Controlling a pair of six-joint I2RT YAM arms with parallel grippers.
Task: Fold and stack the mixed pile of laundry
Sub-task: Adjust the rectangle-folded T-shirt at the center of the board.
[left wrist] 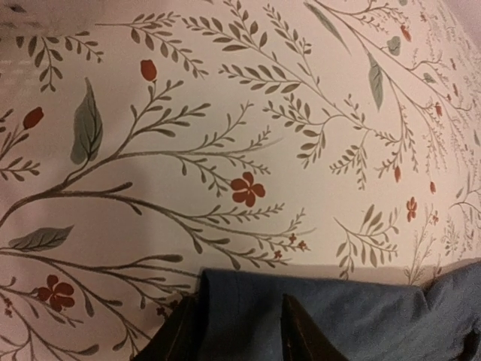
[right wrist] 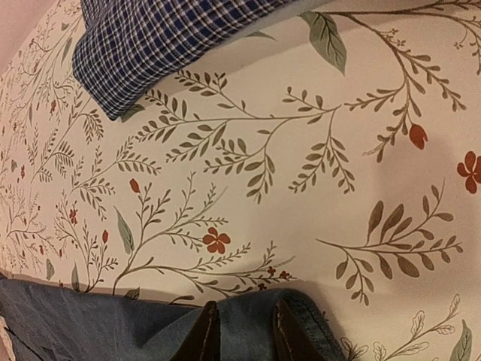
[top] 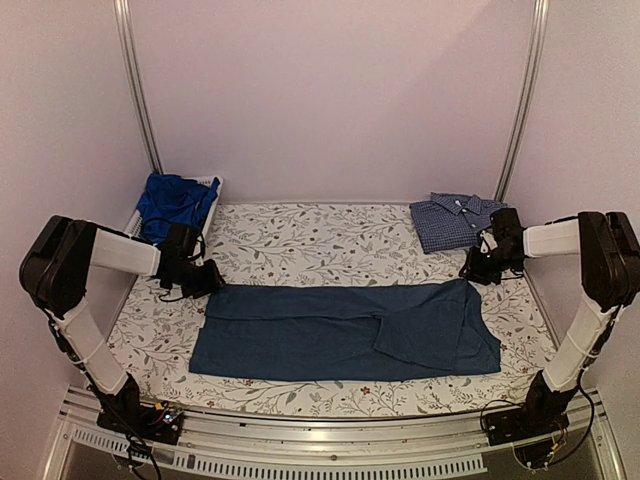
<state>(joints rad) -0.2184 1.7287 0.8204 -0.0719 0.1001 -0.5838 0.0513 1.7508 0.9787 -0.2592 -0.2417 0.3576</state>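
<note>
The table [top: 300,235] carries the work across its middle. The dark navy T-shirt [top: 340,330] lies flat there, its long axis running left to right, parallel to the near edge. The checked shirt [top: 450,222] sits folded at the far right corner, well apart from it. The royal-blue garment [top: 172,200] lies bunched in the basket [top: 215,183] at the far left.

Each arm serves its own end of the T-shirt. The left gripper [top: 205,280] rests at the far left corner, and the right gripper [top: 478,268] at the far right corner. From both, the cloth extends toward the near edge.

In the wrist views the left fingers [left wrist: 176,335] and right fingers [right wrist: 204,335] stand slightly apart with the far hem between them. Whether they actually clamp it cannot be told. The likely next fold brings this hem toward the near edge.
</note>
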